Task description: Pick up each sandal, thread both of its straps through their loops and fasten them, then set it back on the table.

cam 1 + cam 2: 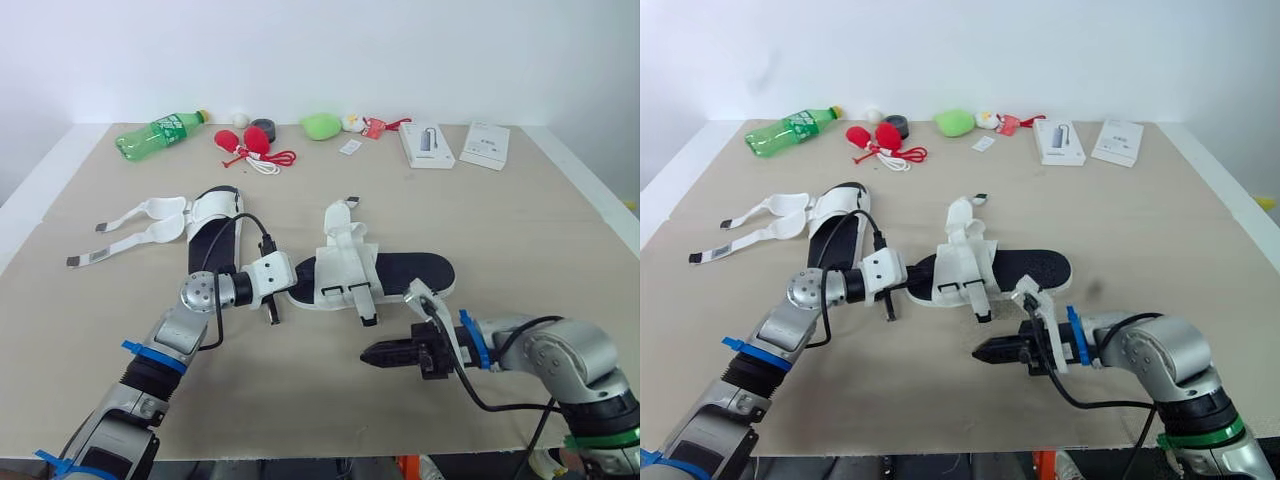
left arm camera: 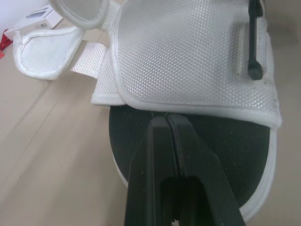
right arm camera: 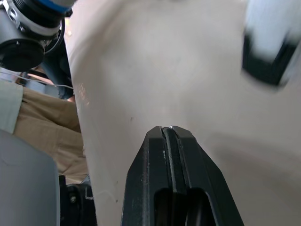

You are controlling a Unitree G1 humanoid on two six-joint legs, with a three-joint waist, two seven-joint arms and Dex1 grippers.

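One sandal (image 1: 400,272), with a black sole and white straps folded over its middle, lies at the table's centre. A second sandal (image 1: 215,225) lies to its left, its two straps (image 1: 140,225) spread flat toward the left edge. My left gripper (image 2: 167,117) is shut and empty. Its tips rest on the black sole at the near end of the centre sandal, just below the white strap flap (image 2: 188,56). My right gripper (image 1: 368,355) is shut with nothing in it. It points left, low over bare table in front of the centre sandal, close to a strap tip (image 1: 368,318).
Along the back edge lie a green bottle (image 1: 160,133), red items with a cord (image 1: 250,145), a black roll (image 1: 263,127), a green object (image 1: 321,126) and two white boxes (image 1: 427,145) (image 1: 485,145). The table's (image 1: 300,400) front edge is near both arms.
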